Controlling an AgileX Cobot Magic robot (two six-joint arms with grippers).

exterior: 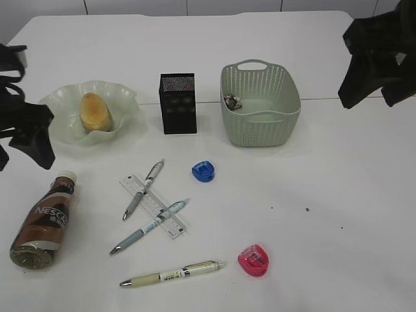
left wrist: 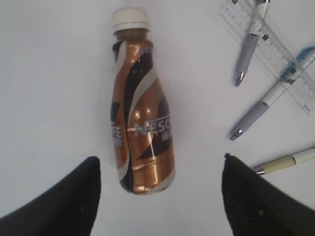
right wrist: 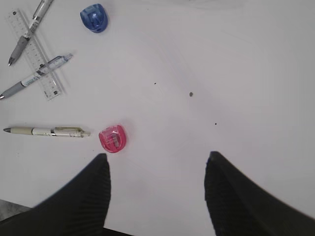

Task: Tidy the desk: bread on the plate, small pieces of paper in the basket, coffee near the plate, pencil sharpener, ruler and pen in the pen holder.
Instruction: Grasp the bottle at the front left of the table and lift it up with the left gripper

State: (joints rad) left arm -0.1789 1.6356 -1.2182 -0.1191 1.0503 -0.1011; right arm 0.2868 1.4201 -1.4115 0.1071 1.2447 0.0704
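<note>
The bread [exterior: 95,112] rests in the green plate [exterior: 122,93] at the back left. The coffee [left wrist: 142,123] lies on its side on the desk [exterior: 338,195], cap pointing away. My left gripper [left wrist: 160,157] hovers open over the bottle's base without touching it. The ruler [exterior: 153,206] lies under two pens [exterior: 143,189] [exterior: 149,226], with a third pen [exterior: 173,273] nearer the front. A blue pencil sharpener [exterior: 203,171] and a pink one [right wrist: 113,138] lie loose. My right gripper [right wrist: 157,154] is open over bare desk beside the pink one. The pen holder [exterior: 178,104] stands upright.
The basket [exterior: 260,107] stands at the back right of the pen holder, with a crumpled piece of paper [exterior: 233,101] inside. The right arm [exterior: 377,58] hangs high at the back right. A few dark specks [right wrist: 191,94] dot the desk.
</note>
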